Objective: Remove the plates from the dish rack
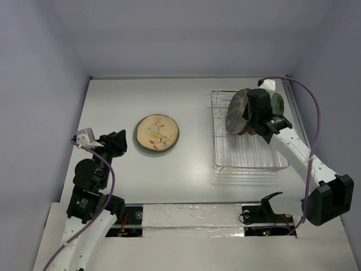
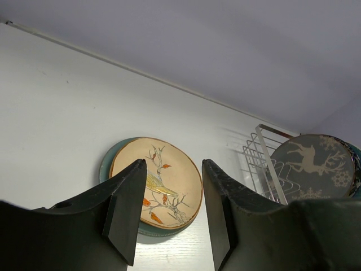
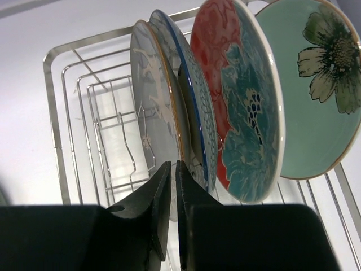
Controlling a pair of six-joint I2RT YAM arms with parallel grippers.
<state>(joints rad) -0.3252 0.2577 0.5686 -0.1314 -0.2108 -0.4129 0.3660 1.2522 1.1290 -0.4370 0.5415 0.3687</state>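
Observation:
The silver wire dish rack (image 1: 248,159) stands at the right. In the right wrist view, the dark deer plate (image 3: 151,96), a blue-white floral plate (image 3: 198,116), a red plate (image 3: 243,113) and a mint green plate (image 3: 316,84) stand upright in it. My right gripper (image 3: 172,167) is shut on the near rim of the deer plate (image 1: 237,112). A cream floral plate (image 1: 157,132) lies flat on a blue-grey plate (image 2: 106,164) at mid table. My left gripper (image 2: 172,186) is open and empty, just left of that stack (image 1: 118,142).
The rack's near half (image 1: 243,148) holds no plates. White walls enclose the table on the left, back and right. The rack rim (image 3: 55,113) and divider prongs (image 3: 132,158) stand close to my right fingers.

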